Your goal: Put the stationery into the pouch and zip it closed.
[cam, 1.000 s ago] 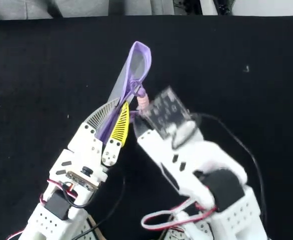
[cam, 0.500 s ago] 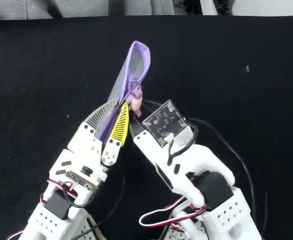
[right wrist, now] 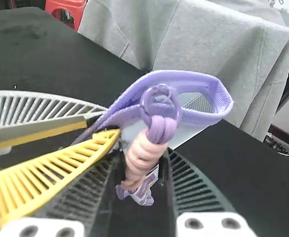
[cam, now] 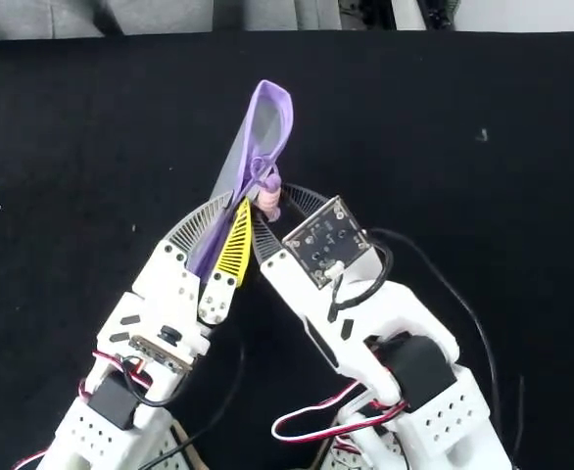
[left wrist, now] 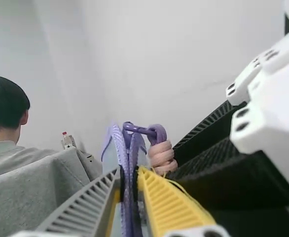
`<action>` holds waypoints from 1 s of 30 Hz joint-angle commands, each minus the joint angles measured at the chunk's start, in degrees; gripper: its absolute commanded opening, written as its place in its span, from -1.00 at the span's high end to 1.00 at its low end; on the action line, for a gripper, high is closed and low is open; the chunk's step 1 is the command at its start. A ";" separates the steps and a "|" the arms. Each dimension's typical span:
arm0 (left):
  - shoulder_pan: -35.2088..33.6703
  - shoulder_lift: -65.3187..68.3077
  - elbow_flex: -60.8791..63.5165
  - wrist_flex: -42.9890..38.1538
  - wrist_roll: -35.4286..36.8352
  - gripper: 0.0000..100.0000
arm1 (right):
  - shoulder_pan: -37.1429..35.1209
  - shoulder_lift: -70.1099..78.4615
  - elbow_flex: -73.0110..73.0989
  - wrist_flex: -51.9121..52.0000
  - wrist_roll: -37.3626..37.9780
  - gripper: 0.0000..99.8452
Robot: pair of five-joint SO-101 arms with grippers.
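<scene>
Left gripper (cam: 238, 211): clenched on the lower edge of the pouch (cam: 236, 166), yellow finger one side, grey finger the other, fabric pinched flat between them. The left wrist view shows the same pinch on the purple seam (left wrist: 128, 163).

Right gripper (cam: 277, 208): black fingers spread, standing either side of the pink coil cord (right wrist: 140, 153). They flank it and do not appear to press on it.

- Cord hangs from a purple ring (right wrist: 157, 101) at the pouch's end, beside the strap loop (cam: 270, 113).
- Pouch is held up off the desk (cam: 463, 147), over its middle and leaning toward the far edge, loop end farthest from the arms.

Handling, as a judgement:
- The pouch looks light and floppy. Soft fabric folds under a pinch, so the left hold has to stay firm while anything is pulled.
- The cord is springy and soft and likely to squash or slip. Best purchase looks to be high on it, close to the ring, with the pull along the seam.
- Whether the zip is open cannot be told.
</scene>
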 commanded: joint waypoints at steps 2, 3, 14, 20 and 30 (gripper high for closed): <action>-0.31 0.35 0.48 -0.09 0.62 0.94 | -0.35 -0.84 2.07 -4.75 -0.53 0.75; -0.31 0.35 0.48 -0.09 0.62 0.94 | -0.35 -0.84 3.12 -5.89 -0.53 0.75; -0.31 0.35 0.48 0.09 0.62 0.94 | -0.26 -0.84 5.23 -9.49 -0.53 0.75; -0.31 0.35 0.48 0.09 0.62 0.94 | -0.35 -0.92 5.14 -9.58 -0.53 0.75; -0.31 0.35 0.48 -0.09 0.62 0.94 | -0.35 -0.92 4.79 -12.84 -0.53 0.75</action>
